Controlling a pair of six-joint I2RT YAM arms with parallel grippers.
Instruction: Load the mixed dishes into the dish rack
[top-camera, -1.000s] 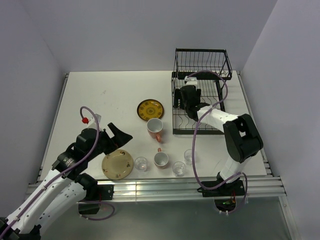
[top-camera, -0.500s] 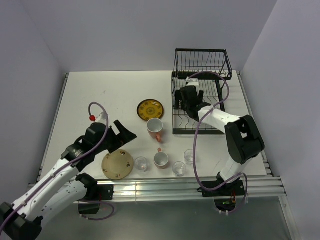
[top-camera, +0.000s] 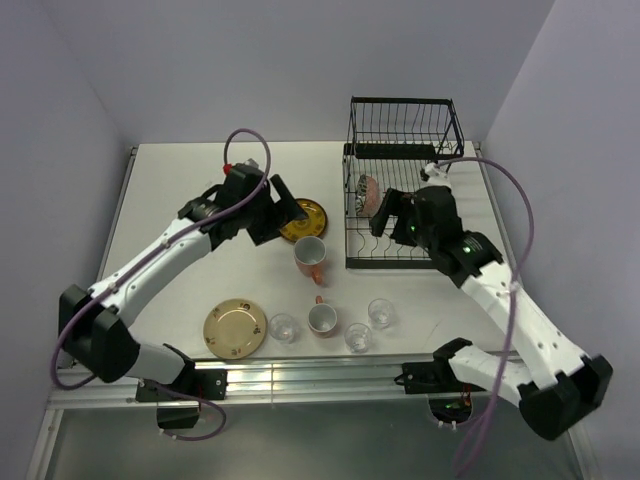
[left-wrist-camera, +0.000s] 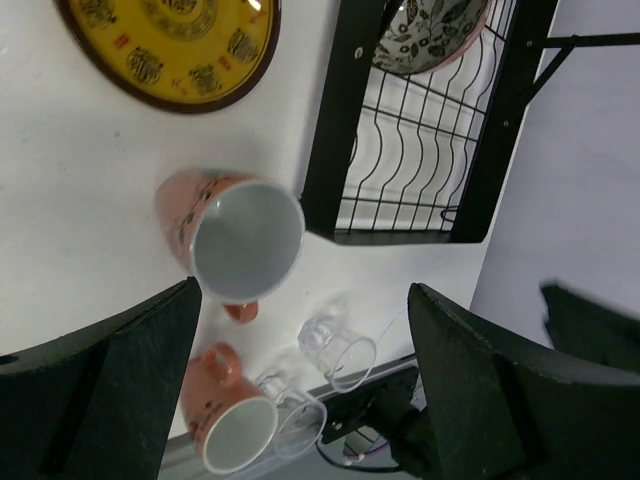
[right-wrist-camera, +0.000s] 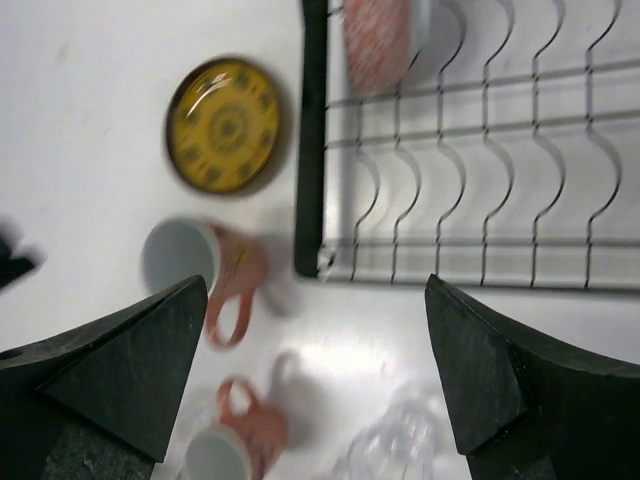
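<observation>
My left gripper (top-camera: 288, 208) and right gripper (top-camera: 384, 214) gape empty; the dark patterned bowl (left-wrist-camera: 430, 35) in the dish rack (left-wrist-camera: 325, 130) is cropped.

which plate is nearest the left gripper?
The yellow patterned plate, right beside the left gripper; the tan speckled plate sits far off, by the table's near edge.

Yellow patterned plate (top-camera: 300, 219), tan plate (top-camera: 236, 328), 2 orange-and-white mugs (top-camera: 310, 255) (top-camera: 321, 318), black wire rack (top-camera: 352, 232), dark floral bowl (left-wrist-camera: 430, 35).

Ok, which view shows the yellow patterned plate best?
Right wrist: the yellow patterned plate is whole and unobstructed, slightly blurred. Left wrist shows its pattern sharply but crops it. In top external the left gripper overlaps its left edge.
</observation>
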